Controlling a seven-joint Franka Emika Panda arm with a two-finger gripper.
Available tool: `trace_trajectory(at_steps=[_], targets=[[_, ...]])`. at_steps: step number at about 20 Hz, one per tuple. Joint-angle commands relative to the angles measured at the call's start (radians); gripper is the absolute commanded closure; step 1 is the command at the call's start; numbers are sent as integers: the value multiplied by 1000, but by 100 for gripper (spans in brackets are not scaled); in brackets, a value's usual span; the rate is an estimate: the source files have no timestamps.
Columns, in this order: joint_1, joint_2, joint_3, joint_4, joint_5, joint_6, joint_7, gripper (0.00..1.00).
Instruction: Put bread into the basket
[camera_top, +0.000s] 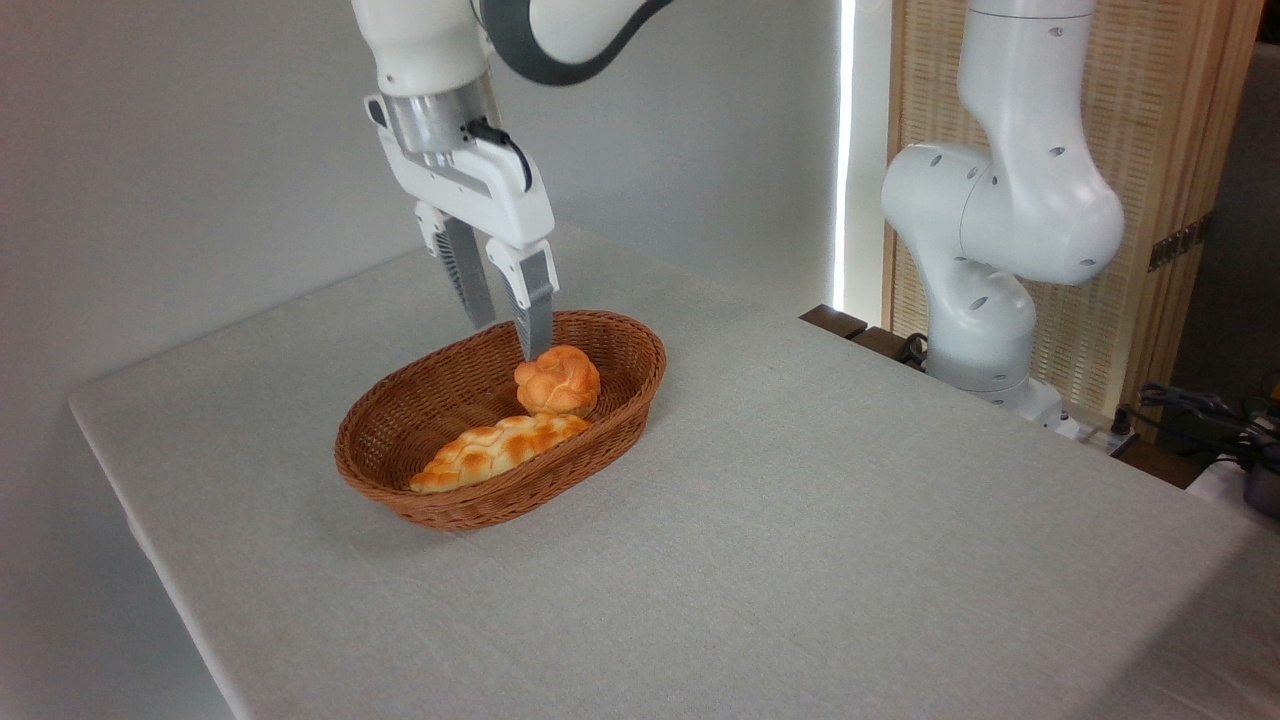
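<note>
1. A table (800, 520) covered in pale grey-white cloth fills most of the view, with one corner reaching toward 9 o'clock and its far edge running up toward 12 o'clock.
2. One thing rests directly on the cloth: an oval brown wicker basket (625, 395), at about 10 o'clock from the table's middle.
3. The basket's long axis runs from 8 o'clock to 2 o'clock, and it casts a soft shadow on the cloth.
</note>
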Motion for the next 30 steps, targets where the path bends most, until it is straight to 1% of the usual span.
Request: trace_trajectory(at_steps=[1,3,4,5,6,7,9,11,16,21,24,27,28,30], targets=[[-1,1,103,117,-14,-66,71,0],[-1,5,161,186,-14,-181,206,0],[-1,5,186,209,-12,-221,269,0],[-1,5,215,232,-11,-233,311,0],[-3,12,242,252,1,-235,326,0],[-3,19,259,265,9,-235,328,0],[-3,24,264,279,11,-232,328,0],[-3,21,285,279,9,-235,328,0],[-3,31,266,291,11,-235,314,0],[-1,77,283,325,11,-249,314,0],[-3,113,293,375,17,-252,314,0],[-9,101,315,377,21,-246,317,0],[-15,99,322,377,38,-241,317,0],[-27,97,335,377,44,-224,316,0]])
